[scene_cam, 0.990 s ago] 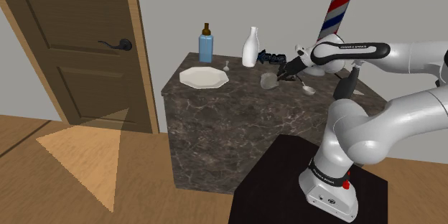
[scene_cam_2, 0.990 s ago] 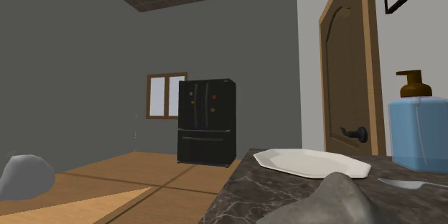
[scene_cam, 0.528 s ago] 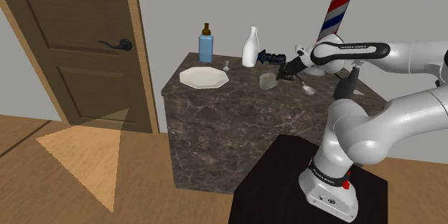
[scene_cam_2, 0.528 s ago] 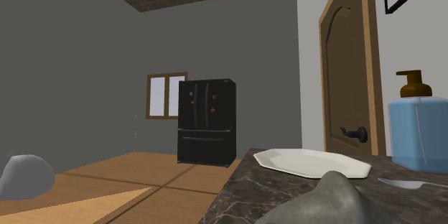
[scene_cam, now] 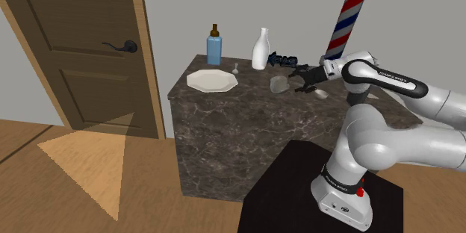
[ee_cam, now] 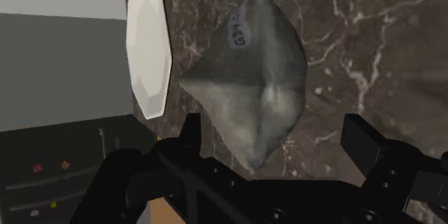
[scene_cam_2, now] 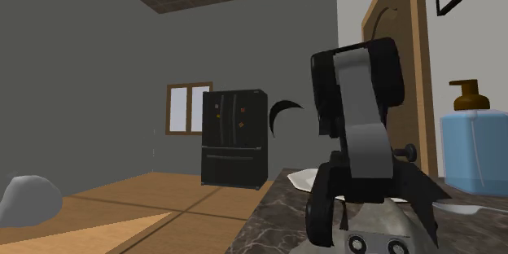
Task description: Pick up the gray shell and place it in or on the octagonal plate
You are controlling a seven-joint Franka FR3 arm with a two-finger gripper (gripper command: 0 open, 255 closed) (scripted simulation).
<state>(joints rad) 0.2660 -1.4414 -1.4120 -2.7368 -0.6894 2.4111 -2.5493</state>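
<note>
Wrist view: end effector (ee_cam: 276,135) spread over the gray shell (ee_cam: 255,64), which lies beside the octagonal plate (ee_cam: 147,47).

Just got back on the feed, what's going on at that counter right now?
The white arm has its black hand at the gray shell on the dark marbled counter, fingers open on either side of it, not clasping it. The white octagonal plate lies nearby with nothing on it.
</note>
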